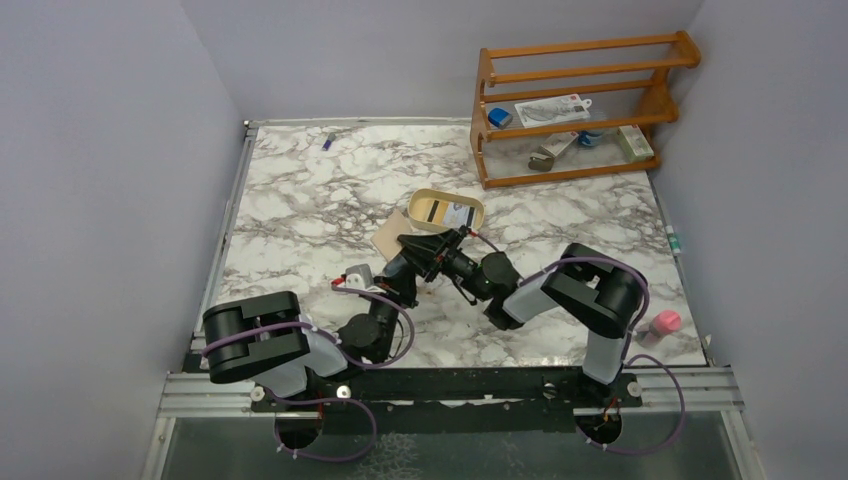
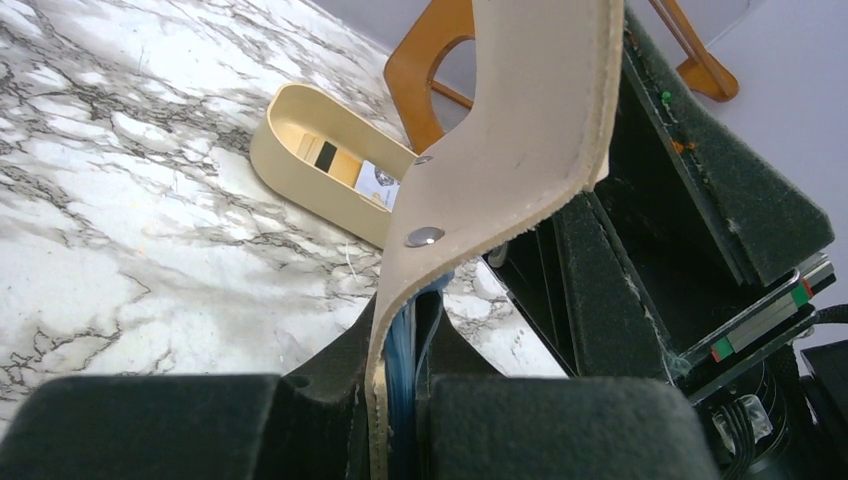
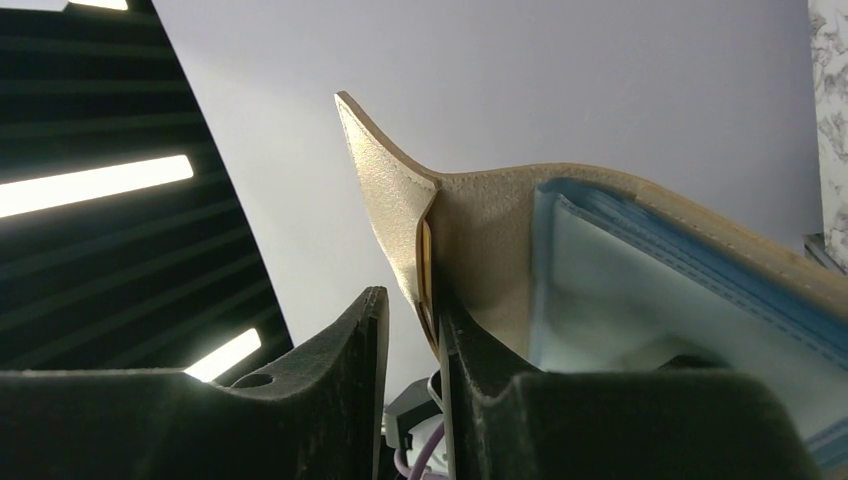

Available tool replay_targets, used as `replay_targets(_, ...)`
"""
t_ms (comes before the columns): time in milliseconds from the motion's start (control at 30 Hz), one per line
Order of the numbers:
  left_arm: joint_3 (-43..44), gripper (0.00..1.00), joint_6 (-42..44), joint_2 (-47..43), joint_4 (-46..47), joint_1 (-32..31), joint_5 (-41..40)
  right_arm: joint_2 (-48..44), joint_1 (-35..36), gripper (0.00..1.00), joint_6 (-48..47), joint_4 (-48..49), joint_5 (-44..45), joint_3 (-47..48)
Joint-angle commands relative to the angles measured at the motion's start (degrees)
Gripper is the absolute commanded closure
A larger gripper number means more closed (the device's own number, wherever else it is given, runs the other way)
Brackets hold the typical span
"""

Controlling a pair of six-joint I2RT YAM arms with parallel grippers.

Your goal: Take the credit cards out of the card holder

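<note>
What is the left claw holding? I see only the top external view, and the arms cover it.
Observer: The left claw is shut on the tan card holder.
Operator: Does the right claw grip it too?
Observer: Not fully. One flap stands between its fingers, touching one, with a gap at the other.
Operator: Are cards inside?
Observer: A pale blue sheet shows in the open pocket; card or lining, I cannot tell.
</note>
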Motion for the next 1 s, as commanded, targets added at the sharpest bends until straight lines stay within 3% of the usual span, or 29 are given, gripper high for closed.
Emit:
replay_targets(0,-1.8,1.00,-5.5,-0.4,15.4,0.7,-5.1,0.2,0.4,0.69,0.2,8.0,0.8,1.0)
replay_targets(200,-0.8,1.00,-14.7,-2.3,9.6,0.8,-8.4,1.7,0.5,0.64,0.7,8.4,0.3,1.5)
replay_targets(500,2.4,1.00,-11.0,-2.8,9.7,0.8,-7.0,4.9,0.6,0.64,3.1,9.1,0.7,3.9)
replay_targets(733,2.1,1.00,-14.1,-0.1,9.7,0.0,-2.9,8.2,0.6,0.51,3.3,9.0,0.7,7.7)
replay_targets(967,3.6,1.00,-15.4,4.9,10.6,-3.6,-1.6,10.1,0.6,0.47,3.1,7.3,0.5,11.4)
